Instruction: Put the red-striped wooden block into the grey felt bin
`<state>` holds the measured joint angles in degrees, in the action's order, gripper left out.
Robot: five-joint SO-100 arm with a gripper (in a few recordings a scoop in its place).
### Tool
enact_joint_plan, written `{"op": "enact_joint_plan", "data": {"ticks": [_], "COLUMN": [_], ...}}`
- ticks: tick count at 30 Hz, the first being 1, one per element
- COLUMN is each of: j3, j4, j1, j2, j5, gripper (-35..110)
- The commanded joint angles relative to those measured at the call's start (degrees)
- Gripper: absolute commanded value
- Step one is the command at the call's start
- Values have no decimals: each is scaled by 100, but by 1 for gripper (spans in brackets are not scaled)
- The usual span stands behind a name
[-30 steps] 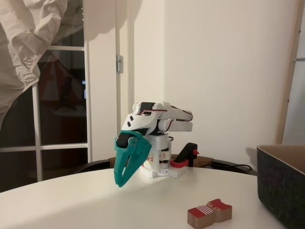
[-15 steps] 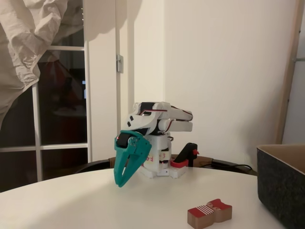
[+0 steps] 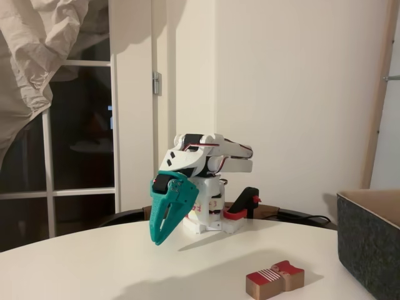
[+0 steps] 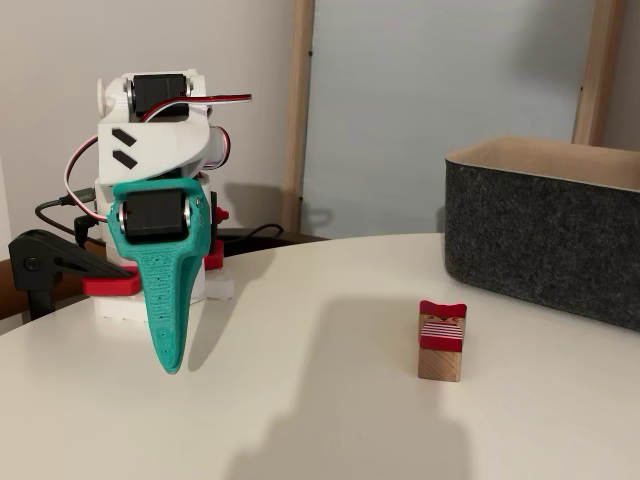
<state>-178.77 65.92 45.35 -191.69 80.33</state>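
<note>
Task was not yet begun; the gripper (image 3: 156, 239) hung folded near the arm's base, jaws closed on nothing; the red-striped wooden block (image 4: 442, 340) lay on the table (image 4: 330, 330) — ungrasped, near the grey felt bin (image 4: 540, 240) but outside it; reach, grasp, transfer and release all remained.

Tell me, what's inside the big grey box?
Only a strip of light tan lining shows inside the grey felt bin, near its rim. Its tall walls hide the bottom, so I cannot tell whether anything is inside.
</note>
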Motion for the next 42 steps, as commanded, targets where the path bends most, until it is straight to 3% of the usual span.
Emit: {"op": "enact_joint_plan", "data": {"ticks": [1, 12, 20, 37, 42], "j3": [-35, -9, 562, 4685, 5309], "j4": [-44, -35, -26, -62, -1055], "j1": [62, 62, -220, -1336, -1951], "j2": [-202, -167, 413, 3305, 4201], "j5": [9, 35, 905, 1775, 2224], "gripper": [0, 0, 0, 1, 0]}}
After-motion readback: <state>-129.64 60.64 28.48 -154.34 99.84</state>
